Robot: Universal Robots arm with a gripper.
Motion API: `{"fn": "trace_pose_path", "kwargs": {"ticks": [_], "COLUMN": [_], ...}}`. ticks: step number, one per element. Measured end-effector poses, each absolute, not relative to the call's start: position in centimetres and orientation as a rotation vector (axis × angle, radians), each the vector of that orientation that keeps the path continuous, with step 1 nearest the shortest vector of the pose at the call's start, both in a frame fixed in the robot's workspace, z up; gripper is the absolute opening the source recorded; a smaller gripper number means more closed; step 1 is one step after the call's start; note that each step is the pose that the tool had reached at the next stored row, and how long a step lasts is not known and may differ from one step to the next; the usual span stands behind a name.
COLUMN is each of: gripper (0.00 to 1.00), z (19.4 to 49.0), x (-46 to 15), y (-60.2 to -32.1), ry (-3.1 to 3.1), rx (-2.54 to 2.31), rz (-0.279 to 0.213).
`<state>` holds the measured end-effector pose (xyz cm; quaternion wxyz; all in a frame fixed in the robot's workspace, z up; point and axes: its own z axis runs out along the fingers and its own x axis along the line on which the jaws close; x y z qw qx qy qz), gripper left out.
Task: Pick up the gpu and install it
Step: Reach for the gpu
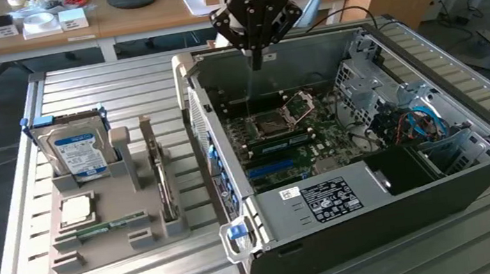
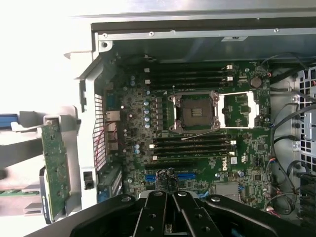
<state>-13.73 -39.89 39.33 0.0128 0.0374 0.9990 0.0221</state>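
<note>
a slatted metal table (image 1: pixel 107 84) carries an open computer case (image 1: pixel 405 222) lying on its side at the exterior view's right, with its motherboard (image 1: pixel 288 142) facing up. the arm comes down from above at the far side of the case, wrist pointing straight down. its gripper (image 1: pixel 257 62) hangs over the far part of the case opening, above the board. the fingers are pressed together into one point with no gap, and they hold and touch nothing. in the wrist view the gripper (image 2: pixel 168 190) looks straight down on the motherboard (image 2: pixel 197 148) and its open cpu socket (image 2: pixel 195 111).

at the exterior view's left, well apart from the gripper, a grey tray (image 1: pixel 100 249) lies beside the case. a hard drive (image 1: pixel 76 152) stands upright at the tray's far end. the gpu (image 1: pixel 163 185) stands on edge in the tray's slot on the side nearest the case, untouched. the wrist view shows the gpu (image 2: pixel 54 173) as a green board just outside the case wall. a cpu chip (image 1: pixel 76 210) lies flat and a ram stick (image 1: pixel 102 229) stands on edge on the tray.
</note>
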Motion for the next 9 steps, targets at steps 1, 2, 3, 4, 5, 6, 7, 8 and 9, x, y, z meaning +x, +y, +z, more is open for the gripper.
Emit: {"fn": "trace_pose_path", "kwargs": {"ticks": [1,2,3,4,5,6,7,8,9], "gripper": [0.11,0.11,0.11,0.11,0.11,0.11,0.11,0.11,0.11], "z": [39.33,39.33,39.33,39.33,39.33,39.33,39.33,39.33,39.33], "x": [-13.85,-13.96,-14.09,-14.21,-14.34,-14.46,-14.59,-14.70,-14.80], "y": [-39.89,-39.88,-39.89,-39.88,-39.88,-39.88,-39.88,-39.88,-39.89], "ry": [3.113,3.113,3.113,3.113,3.113,3.113,3.113,3.113,3.113], "rx": [0.117,0.117,0.117,0.117,0.117,0.117,0.117,0.117,0.116], "rz": [0.069,0.069,0.069,0.069,0.069,0.069,0.069,0.069,0.069]}}
